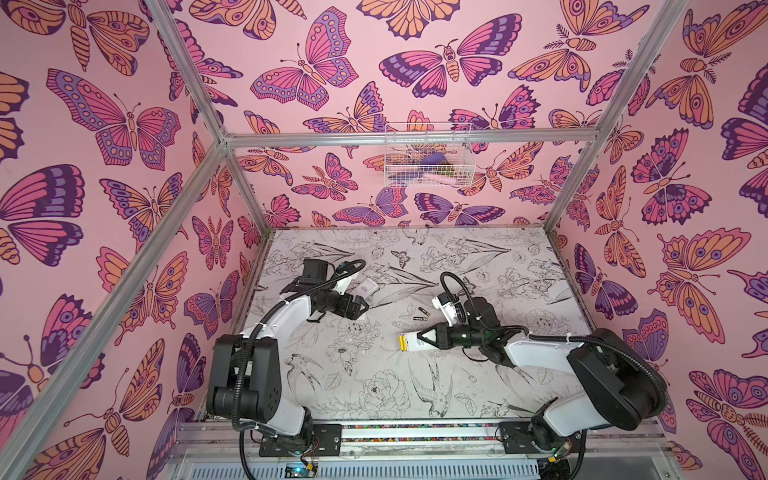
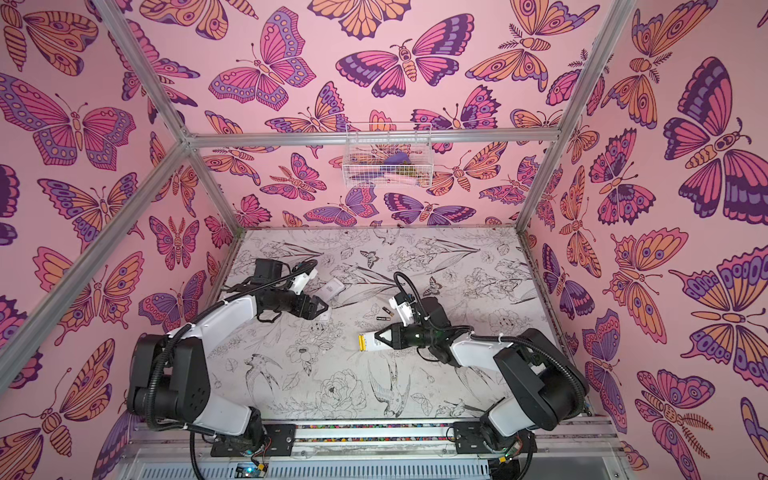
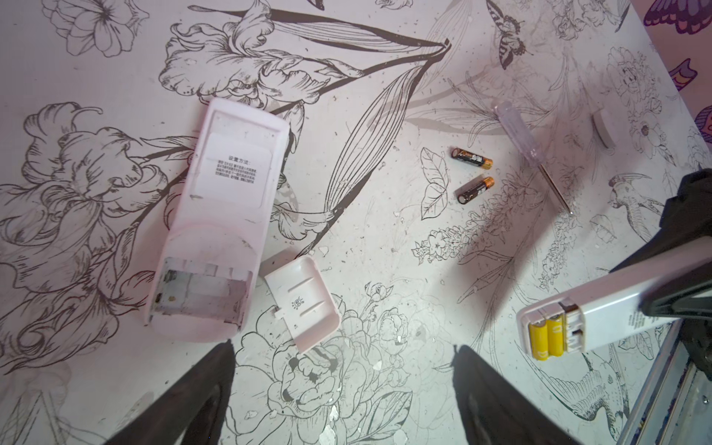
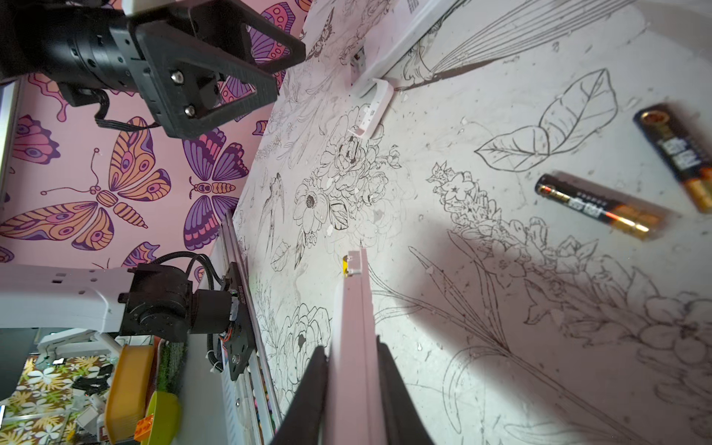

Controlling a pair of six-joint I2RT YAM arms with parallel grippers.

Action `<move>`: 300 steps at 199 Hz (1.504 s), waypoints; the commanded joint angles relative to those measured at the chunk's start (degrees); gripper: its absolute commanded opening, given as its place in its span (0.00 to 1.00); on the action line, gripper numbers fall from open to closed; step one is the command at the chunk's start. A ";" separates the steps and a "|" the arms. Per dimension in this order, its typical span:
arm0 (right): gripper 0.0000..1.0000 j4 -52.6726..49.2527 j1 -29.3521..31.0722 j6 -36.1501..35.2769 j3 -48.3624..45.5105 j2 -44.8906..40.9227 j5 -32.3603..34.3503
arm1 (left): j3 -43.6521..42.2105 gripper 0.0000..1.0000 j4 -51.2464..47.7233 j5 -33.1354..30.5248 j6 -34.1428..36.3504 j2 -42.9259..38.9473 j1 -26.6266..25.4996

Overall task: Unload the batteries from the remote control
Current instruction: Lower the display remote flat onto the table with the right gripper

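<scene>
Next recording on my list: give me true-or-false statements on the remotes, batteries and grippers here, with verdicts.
1. The right gripper is clamped on a white remote. True.
2. That remote's compartment is empty. False: two yellow batteries sit in it.
3. Two black batteries lie loose on the table. True.
4. The left gripper holds the battery cover. False: it is open and empty; the cover lies on the table.
5. The second remote, lying on the table, has batteries inside. False: its open compartment is empty.
</scene>
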 commanded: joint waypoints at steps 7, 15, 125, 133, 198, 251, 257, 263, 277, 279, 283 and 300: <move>0.05 4.05 0.37 4.04 -0.10 1.28 -0.02 | -1.02 0.89 -0.98 1.26 1.53 1.08 -0.76; 0.05 2.58 0.36 3.99 0.12 1.31 1.09 | -0.90 0.89 -1.03 1.48 1.32 1.08 -0.80; 0.17 1.95 0.37 5.35 -0.30 6.08 2.85 | -1.31 0.90 -0.98 1.00 2.07 1.09 -1.35; 0.20 1.66 0.33 5.22 -0.10 6.53 2.46 | -1.41 0.90 -0.96 0.69 2.44 1.32 -1.41; 0.48 -9.13 -1.10 3.04 2.11 8.53 2.97 | -1.26 0.90 -0.83 0.78 2.46 1.22 -1.68; 0.58 -17.71 -2.26 3.44 3.26 6.03 6.36 | -1.59 0.90 -0.80 0.82 2.94 0.80 -1.65; 0.59 -18.62 -2.33 3.21 3.31 5.56 7.15 | -1.50 0.90 -0.81 1.19 2.75 0.74 -1.67; 0.60 -19.91 -2.35 2.72 3.58 5.16 7.95 | -1.41 0.90 -0.86 1.40 2.56 0.70 -1.70; 0.62 -23.60 -2.35 1.31 4.67 4.60 9.03 | -1.32 0.90 -0.93 0.77 2.69 0.82 -1.64; 0.62 -24.01 -2.35 1.13 4.76 4.45 9.04 | -1.32 0.90 -0.98 0.72 2.75 0.89 -1.68; 0.62 -24.81 -2.35 0.78 5.01 4.26 9.11 | -1.40 0.90 -1.01 0.58 2.92 0.99 -1.63; 0.64 -28.85 -2.27 -0.56 5.46 1.76 10.99 | -1.59 0.91 -0.65 0.45 2.58 1.00 -1.75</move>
